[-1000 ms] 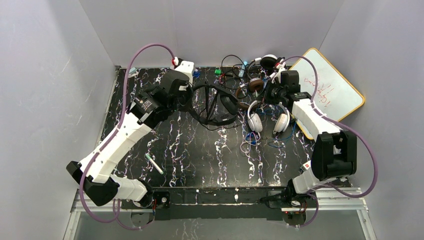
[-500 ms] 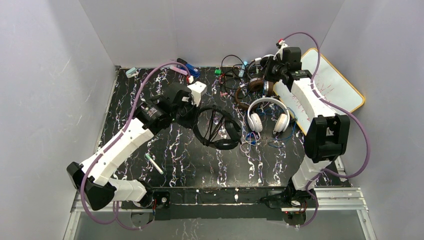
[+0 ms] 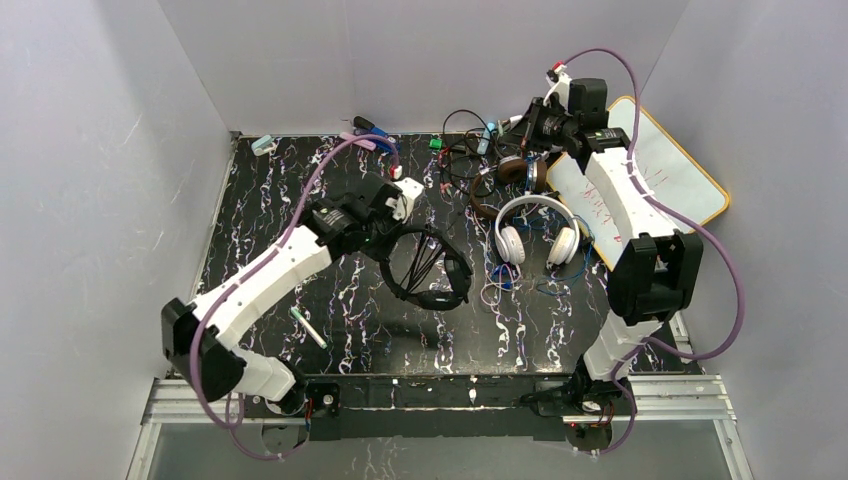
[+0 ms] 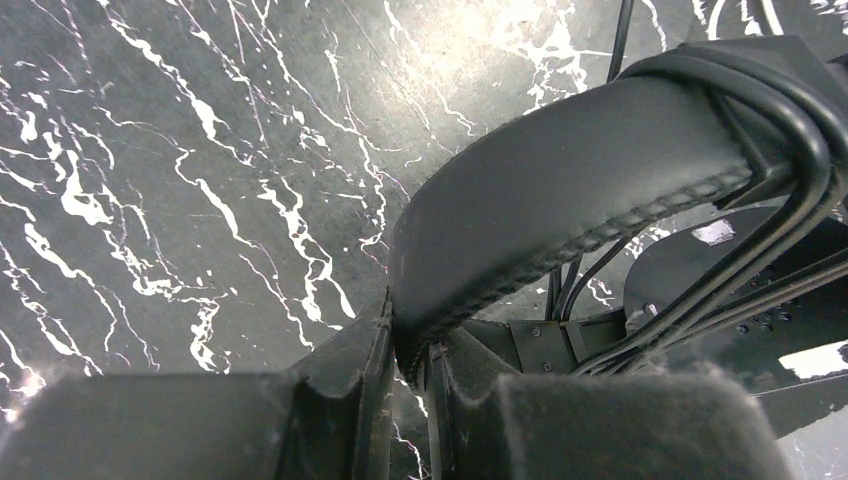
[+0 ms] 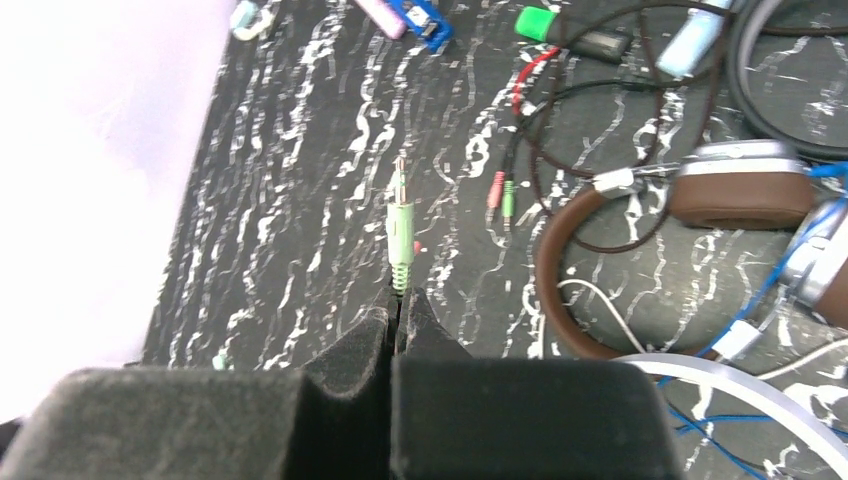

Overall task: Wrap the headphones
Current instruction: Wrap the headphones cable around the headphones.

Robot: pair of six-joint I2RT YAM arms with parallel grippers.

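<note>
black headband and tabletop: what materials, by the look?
Headband: looks like matte black leatherette over padding; a stitched seam runs along its edge. Tabletop: glossy black with white marble-like veins and glare spots; real stone or printed laminate, cannot tell.

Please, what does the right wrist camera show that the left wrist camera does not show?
Only the right wrist view shows the right gripper shut on a light green jack plug, with the brown-cupped headphones and a curve of the white headphones lying beyond. Only the left wrist view shows the left gripper clamped on the padded black headband, with black cords wound over it. Both show the black tabletop with white veins.
</note>
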